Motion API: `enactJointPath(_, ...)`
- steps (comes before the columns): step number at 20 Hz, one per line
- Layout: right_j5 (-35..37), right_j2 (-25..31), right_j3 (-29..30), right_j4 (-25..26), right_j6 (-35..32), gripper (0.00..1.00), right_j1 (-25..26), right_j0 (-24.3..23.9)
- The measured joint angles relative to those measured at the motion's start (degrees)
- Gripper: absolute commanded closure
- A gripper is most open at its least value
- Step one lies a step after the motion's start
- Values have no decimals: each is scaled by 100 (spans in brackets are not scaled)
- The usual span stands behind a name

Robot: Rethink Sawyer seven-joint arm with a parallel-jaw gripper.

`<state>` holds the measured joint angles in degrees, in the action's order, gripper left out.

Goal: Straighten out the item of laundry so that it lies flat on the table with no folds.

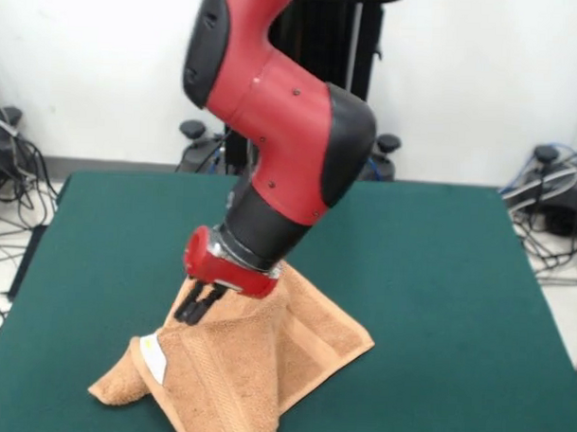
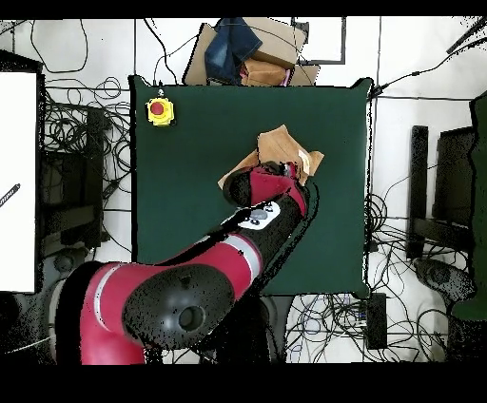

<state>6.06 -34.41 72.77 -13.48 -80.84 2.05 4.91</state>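
Note:
The tan-orange towel (image 1: 255, 366) lies bunched near the front edge of the green table (image 1: 438, 278). It rises like a tent toward my gripper (image 1: 196, 306), and one flap is folded over so the white label (image 1: 154, 355) shows. My gripper's black fingers stand close together at the towel's raised upper-left edge and look shut on the cloth. In the overhead view the towel (image 2: 288, 150) is a folded heap on the table (image 2: 190, 190), with my gripper (image 2: 278, 172) over its near edge and partly hiding it.
A red button on a yellow box (image 2: 160, 110) sits at one table corner. Beyond the table's edge lie a cardboard box with blue cloth (image 2: 245, 49) and several cables on the floor (image 2: 86, 124).

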Motion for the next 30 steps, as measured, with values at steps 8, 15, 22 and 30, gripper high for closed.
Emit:
enactJointPath(8, 0, 65, 1, 1, 0, 100, -288, -431)
enactJointPath(15, -42, 498, 32, 33, 0, 100, -563, -785)
enactJointPath(22, -73, 1714, 400, 607, 1, 100, -1212, -1963)
enactJointPath(30, 484, 2070, 923, 1240, 1, 100, -1997, -2600)
